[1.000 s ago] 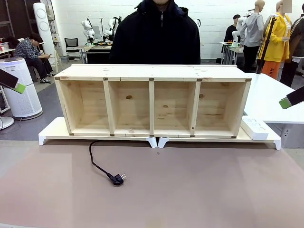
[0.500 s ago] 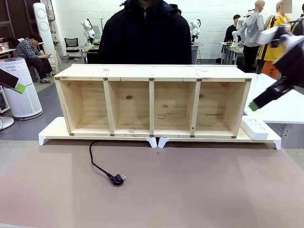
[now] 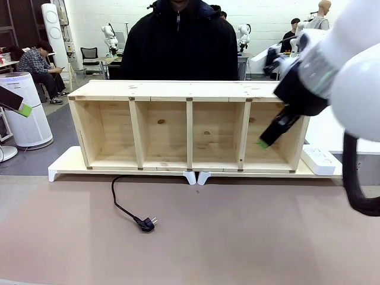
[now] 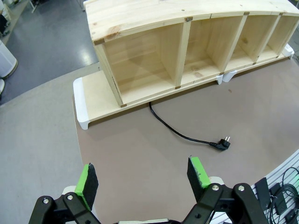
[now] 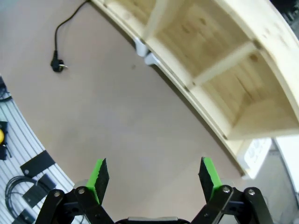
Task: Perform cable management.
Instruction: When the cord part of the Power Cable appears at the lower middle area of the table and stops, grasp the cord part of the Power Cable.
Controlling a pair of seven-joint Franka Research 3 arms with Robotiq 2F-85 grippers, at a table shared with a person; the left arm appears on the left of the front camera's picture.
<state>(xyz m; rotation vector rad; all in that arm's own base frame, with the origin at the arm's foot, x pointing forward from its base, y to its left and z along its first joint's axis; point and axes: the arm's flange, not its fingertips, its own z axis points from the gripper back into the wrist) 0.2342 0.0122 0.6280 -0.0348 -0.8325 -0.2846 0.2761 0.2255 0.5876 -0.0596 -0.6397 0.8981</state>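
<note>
The cable (image 3: 123, 207) lies on the brown mat, running out from under the wooden shelf (image 3: 190, 90) to its plug (image 3: 146, 223). In the left wrist view the cable (image 4: 180, 134) and plug (image 4: 222, 144) lie ahead of my open left gripper (image 4: 142, 175), well apart from it. My left gripper (image 3: 19, 105) stays at the far left edge, off the table. High over the mat, my right gripper (image 5: 153, 173) is open and holds nothing, with the plug (image 5: 58, 66) far off. From the front my right gripper (image 3: 268, 138) hangs before the shelf's rightmost compartment.
The shelf stands on a low white-footed board (image 3: 65, 163). A white power strip (image 3: 319, 160) lies on that board's right end. A person in a dark jacket (image 3: 178, 47) stands behind the shelf. The big right arm (image 3: 350, 77) hides the table's right side.
My right arm has swung in from the right edge toward the middle, and now its gripper is in front of the shelf's right compartment. The left gripper and the cable have not moved.
</note>
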